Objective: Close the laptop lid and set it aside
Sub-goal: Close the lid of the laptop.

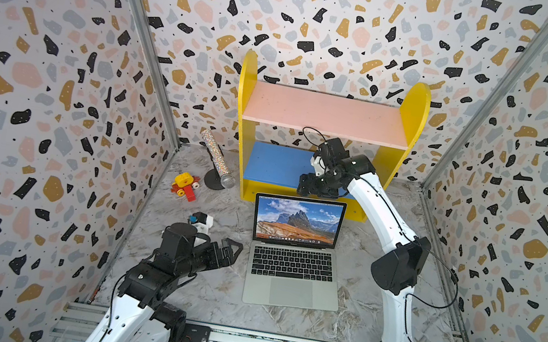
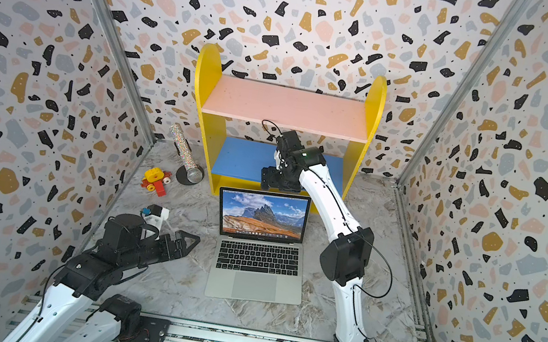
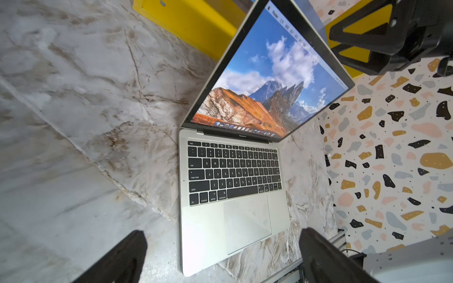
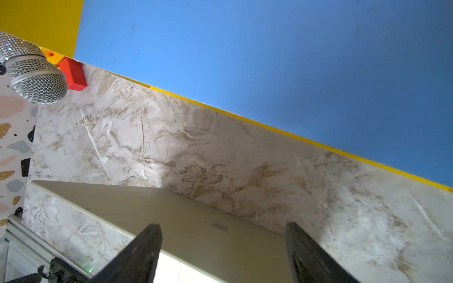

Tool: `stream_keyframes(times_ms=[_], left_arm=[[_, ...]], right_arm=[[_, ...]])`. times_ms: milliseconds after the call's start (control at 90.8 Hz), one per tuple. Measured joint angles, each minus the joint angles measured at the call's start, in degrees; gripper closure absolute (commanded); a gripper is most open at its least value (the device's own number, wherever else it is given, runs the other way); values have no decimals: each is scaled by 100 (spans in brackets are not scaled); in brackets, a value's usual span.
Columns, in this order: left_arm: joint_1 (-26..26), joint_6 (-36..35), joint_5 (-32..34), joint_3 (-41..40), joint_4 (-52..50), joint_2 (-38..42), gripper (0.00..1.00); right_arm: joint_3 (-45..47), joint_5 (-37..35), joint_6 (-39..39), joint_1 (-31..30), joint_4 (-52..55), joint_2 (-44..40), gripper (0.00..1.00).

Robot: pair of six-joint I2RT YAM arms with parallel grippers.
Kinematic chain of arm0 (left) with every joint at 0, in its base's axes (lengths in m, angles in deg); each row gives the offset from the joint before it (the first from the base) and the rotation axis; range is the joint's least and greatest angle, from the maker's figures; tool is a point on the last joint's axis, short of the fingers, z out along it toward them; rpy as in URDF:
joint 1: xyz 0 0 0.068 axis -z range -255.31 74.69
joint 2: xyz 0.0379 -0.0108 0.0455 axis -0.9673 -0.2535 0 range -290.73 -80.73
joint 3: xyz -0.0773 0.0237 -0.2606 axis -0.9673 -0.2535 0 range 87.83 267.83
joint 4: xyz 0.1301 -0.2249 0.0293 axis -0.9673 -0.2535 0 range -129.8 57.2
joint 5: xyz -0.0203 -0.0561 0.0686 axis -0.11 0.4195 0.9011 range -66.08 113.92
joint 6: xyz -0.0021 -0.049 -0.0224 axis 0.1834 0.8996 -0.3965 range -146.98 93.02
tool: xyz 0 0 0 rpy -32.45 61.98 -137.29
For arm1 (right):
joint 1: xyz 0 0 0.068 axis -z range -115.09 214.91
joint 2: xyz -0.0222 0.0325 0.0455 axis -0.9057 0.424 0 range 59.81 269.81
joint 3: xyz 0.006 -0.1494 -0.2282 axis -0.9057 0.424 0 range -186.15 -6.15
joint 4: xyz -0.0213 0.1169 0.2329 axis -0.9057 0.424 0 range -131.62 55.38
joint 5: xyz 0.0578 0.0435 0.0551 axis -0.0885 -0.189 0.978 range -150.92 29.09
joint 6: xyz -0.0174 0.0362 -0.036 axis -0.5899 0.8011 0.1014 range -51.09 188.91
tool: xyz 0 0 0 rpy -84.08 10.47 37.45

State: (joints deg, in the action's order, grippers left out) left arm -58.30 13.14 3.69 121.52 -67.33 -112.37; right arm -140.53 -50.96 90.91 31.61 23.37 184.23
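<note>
In the middle of the marble table (image 1: 371, 320) the laptop (image 1: 291, 284) sits open, the laptop lid (image 1: 298, 221) standing upright and showing a mountain picture. Just behind it is a yellow shelf (image 1: 413, 127) with a pink upper board (image 1: 327, 113) and a blue lower board (image 1: 273, 164). The right fingers (image 4: 142, 252) hang above the lid's top edge, in front of the blue board, spread apart and gripping nothing. The lid's grey back shows between them in the right wrist view. The left fingers (image 3: 122, 262) are spread wide and released, near the laptop's left side but apart from it. A glittery microphone (image 1: 218, 159) and a toy car (image 1: 184, 185) sit on the table left of the shelf.
</note>
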Motion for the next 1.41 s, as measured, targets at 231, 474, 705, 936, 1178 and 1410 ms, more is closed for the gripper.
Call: stream_keyframes(times_ms=[231,474,705,936,1178,1410], left_arm=[[1023,407,367,-490,61,208,0],[2186,791,1060,-721,446,-83,0],[2988,1029,1611,-844,1088,-883,0],[3032,1121,1943,-957,1285,-905,0],[3032,1147,2124,-957,1274,-767,0],[3032,1158,2188,-957,1272,-769,0]], right_arm=[[0,240,2,-7,4,101,14],[-4,400,2,-7,20,101,13],[-4,531,2,-7,92,101,13],[-2,603,0,-7,120,101,12],[116,634,-2,-22,94,46,12],[293,632,-15,-63,98,-101,12]])
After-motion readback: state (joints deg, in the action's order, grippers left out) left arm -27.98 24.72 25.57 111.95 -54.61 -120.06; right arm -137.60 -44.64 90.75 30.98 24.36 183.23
